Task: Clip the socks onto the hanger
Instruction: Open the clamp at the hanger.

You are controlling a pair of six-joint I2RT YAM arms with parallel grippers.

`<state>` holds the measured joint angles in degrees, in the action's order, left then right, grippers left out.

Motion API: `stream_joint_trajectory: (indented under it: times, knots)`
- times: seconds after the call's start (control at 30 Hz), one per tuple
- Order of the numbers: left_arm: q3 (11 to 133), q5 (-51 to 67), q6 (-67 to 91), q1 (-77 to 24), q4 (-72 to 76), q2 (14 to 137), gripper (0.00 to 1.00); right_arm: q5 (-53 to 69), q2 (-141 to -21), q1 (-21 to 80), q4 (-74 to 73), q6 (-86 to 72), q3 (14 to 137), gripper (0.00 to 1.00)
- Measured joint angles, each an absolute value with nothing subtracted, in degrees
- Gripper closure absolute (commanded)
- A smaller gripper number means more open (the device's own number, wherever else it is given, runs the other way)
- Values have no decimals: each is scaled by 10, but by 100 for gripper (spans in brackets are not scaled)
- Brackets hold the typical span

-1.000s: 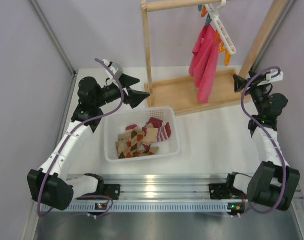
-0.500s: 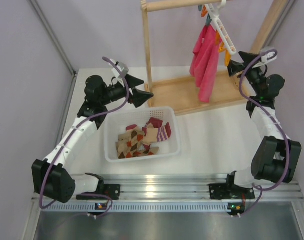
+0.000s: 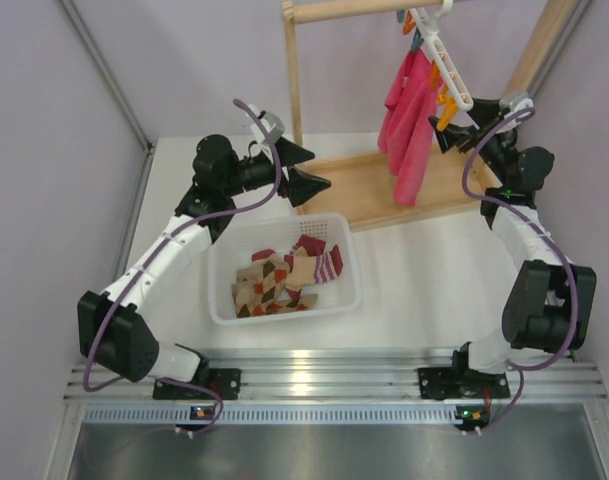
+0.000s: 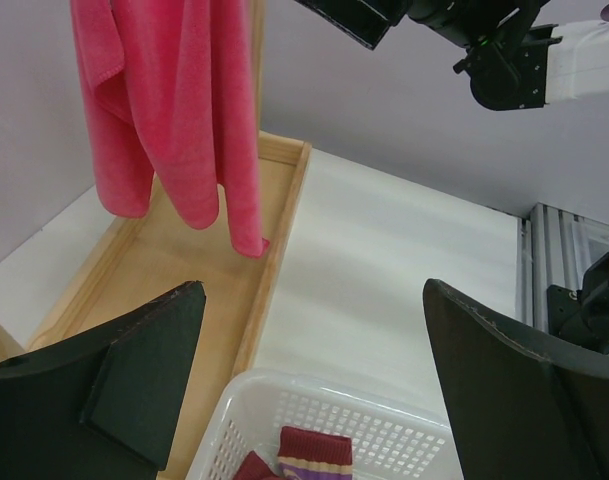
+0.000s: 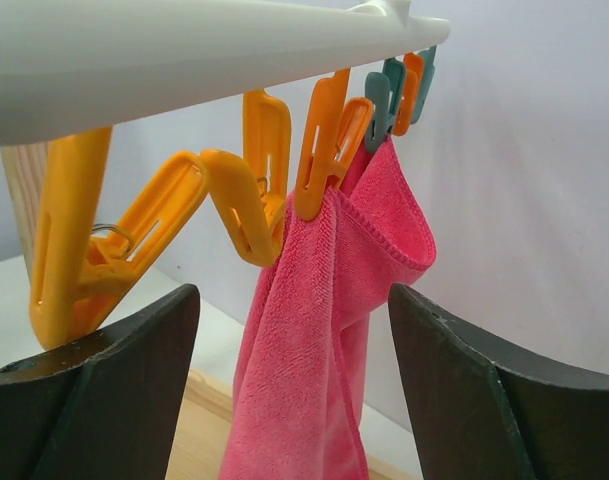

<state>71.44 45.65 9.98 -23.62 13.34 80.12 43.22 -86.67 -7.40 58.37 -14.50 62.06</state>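
Socks (image 3: 284,275) all in basket (image 3: 219,300) on bench; none clipped. Hanger (image 3: 446,60) hangs from wooden rack (image 3: 295,110); only pink cloth (image 3: 409,120) pinned there, several orange clips (image 5: 254,170) free. Left gripper (image 3: 319,170) hovers just beyond basket, jaws wide apart, empty. Right gripper (image 3: 444,128) just beside hanger clips, jaws apart, empty. Judgement: task barely begun; picking, lifting, clipping each sock all left.

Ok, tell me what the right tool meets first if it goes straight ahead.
Most likely the hanging pink terry cloth, just under its orange plastic clip on the white hanger bar; depth unclear.
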Motion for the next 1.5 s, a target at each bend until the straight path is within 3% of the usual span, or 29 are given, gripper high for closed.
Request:
stream_joint_trajectory:
  times: [0.4, 0.7, 1.03, 1.1, 1.13, 1.17, 1.5]
  knots:
    - [769, 456, 119, -259, 142, 867, 4, 421, -891, -52, 643, -150, 632, 24]
    - [816, 418, 120, -288, 163, 904, 5, 388, -896, -46, 665, -150, 632, 41]
    - [1011, 348, 107, -341, 215, 1042, 10, 396, -897, -30, 669, -156, 634, 69]
    - [1050, 352, 118, -344, 233, 1077, 10, 399, -897, -30, 670, -158, 634, 64]
    - [1062, 353, 122, -346, 238, 1089, 10, 400, -897, -30, 669, -159, 634, 46]
    - [1074, 353, 124, -348, 242, 1102, 10, 402, -897, -30, 668, -163, 634, 40]
    - [1091, 351, 134, -366, 266, 1130, 9, 439, -858, -61, 609, -151, 571, 26]
